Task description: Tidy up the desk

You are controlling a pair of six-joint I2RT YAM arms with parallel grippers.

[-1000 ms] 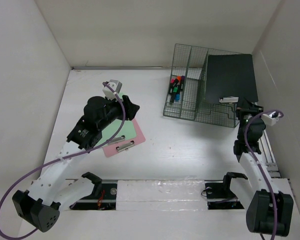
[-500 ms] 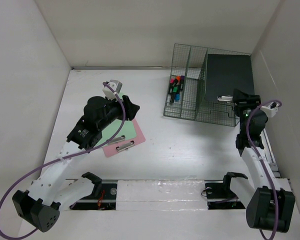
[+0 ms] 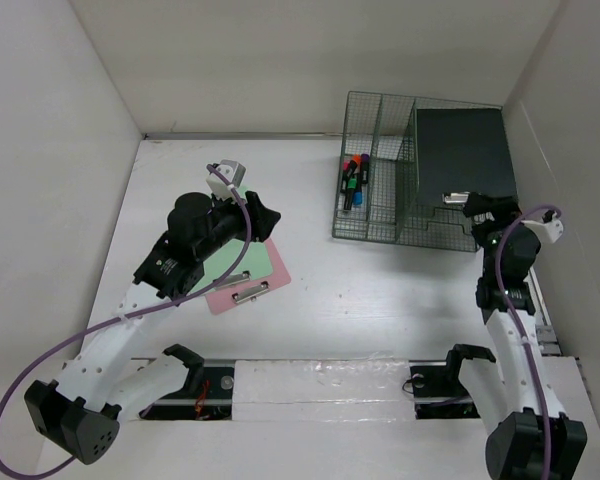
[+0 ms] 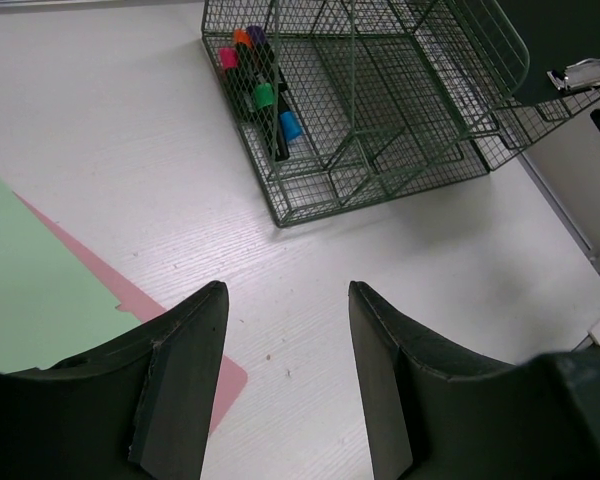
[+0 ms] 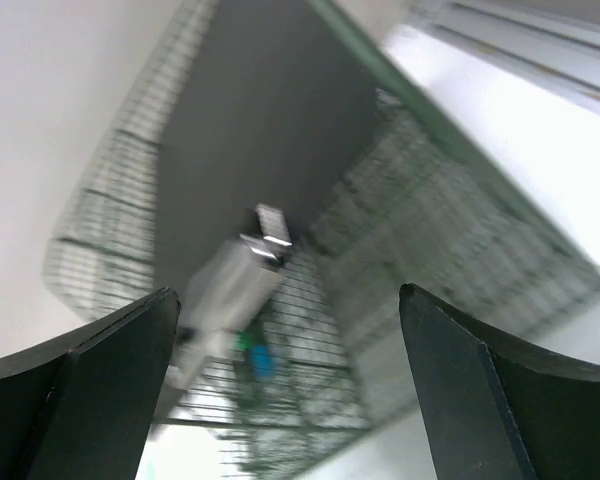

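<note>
The tabletop [image 3: 360, 300] is plain white, smooth and matte, filling the floor between the white side walls, with both arm bases at its 6 o'clock edge. A green wire rack [image 3: 376, 205] stands at about 2 o'clock, coloured markers [image 3: 352, 180] in its left bin and a black clipboard [image 3: 460, 150] in its right one. A pink clipboard [image 3: 270, 262] under a green clipboard [image 3: 225, 268] lies at about 9 o'clock.

Since a second ago the black clipboard has swung from a skewed lean to sit square in its bin, the rack has slid slightly, and the right arm [image 3: 505, 260] has straightened. The left arm [image 3: 195, 235] has not moved.

The left arm reaches toward about 2 o'clock over the pink clipboard, its jaws released and empty above bare tabletop. The right arm points up the 3 o'clock edge at the clipboard's metal clip; its jaws are spread wide, gripping nothing, though that view is blurred.
</note>
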